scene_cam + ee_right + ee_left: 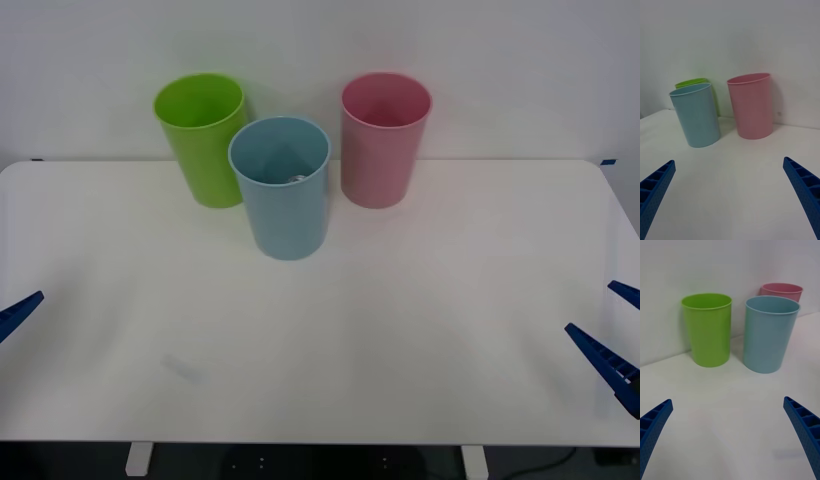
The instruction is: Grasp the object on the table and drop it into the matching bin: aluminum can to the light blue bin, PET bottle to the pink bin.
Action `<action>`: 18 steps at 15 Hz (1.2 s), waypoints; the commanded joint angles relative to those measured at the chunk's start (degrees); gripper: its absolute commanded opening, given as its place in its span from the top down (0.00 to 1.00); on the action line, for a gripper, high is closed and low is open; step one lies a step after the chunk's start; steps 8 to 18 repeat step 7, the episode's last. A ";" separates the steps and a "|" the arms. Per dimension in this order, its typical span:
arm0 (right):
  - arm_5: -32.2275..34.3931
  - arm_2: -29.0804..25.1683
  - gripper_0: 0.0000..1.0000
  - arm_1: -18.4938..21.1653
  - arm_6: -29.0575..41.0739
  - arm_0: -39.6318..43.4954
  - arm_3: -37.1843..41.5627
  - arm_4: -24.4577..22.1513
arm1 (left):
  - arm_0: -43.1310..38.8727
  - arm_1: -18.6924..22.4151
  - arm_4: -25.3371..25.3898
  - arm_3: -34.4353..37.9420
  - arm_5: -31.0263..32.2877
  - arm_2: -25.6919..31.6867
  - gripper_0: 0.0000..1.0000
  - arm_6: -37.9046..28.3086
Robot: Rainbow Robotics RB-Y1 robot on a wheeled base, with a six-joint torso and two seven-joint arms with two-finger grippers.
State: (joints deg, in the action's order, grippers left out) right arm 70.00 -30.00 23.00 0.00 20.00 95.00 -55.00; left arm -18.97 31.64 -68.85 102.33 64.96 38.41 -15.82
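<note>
Standing in a loose cluster at the far side of the white tabletop point(400, 340), three tall plastic cups face the robot. Going left to right in the front view, the left gripper point(20, 312) pokes in at the tabletop's left edge, only a blue fingertip visible there; in its wrist view the left gripper point(730, 435) has its jaws spread wide, one ribbed finger at each lower corner, holding nothing. Next comes the lime green cup point(203, 138), upright near the back wall. Just beside it and nearer the robot stands the light blue bin point(281, 190), upright, and a glint of silver-grey metal inside it near the bottom appears to be the aluminum can point(296, 180), though little of it can be made out. The pink bin point(383, 140) stands upright to the right, near the blue one but apart from it. At the far right edge the right gripper point(615, 335) hangs high over the tabletop, its jaws likewise wide apart and holding nothing, well apart from the cups.
</note>
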 commanded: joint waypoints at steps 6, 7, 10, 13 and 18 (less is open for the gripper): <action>0.00 0.00 0.00 0.00 0.00 0.00 0.00 0.00 | -1.42 -0.09 2.23 -0.03 -0.88 -0.09 0.00 -0.26; 0.00 0.00 0.00 0.00 0.00 0.00 0.00 0.00 | -1.42 -0.09 2.23 -0.03 -0.88 -0.09 0.00 -0.26; 0.00 0.00 0.00 0.00 0.00 0.00 0.00 0.00 | -1.42 -0.09 2.23 -0.03 -0.88 -0.09 0.00 -0.26; 0.00 0.00 0.00 0.00 0.00 0.00 0.00 0.00 | -1.42 -0.09 2.23 -0.03 -0.88 -0.09 0.00 -0.26; 0.00 0.00 0.00 0.00 0.00 0.00 0.00 0.00 | -1.42 -0.09 2.23 -0.03 -0.88 -0.09 0.00 -0.26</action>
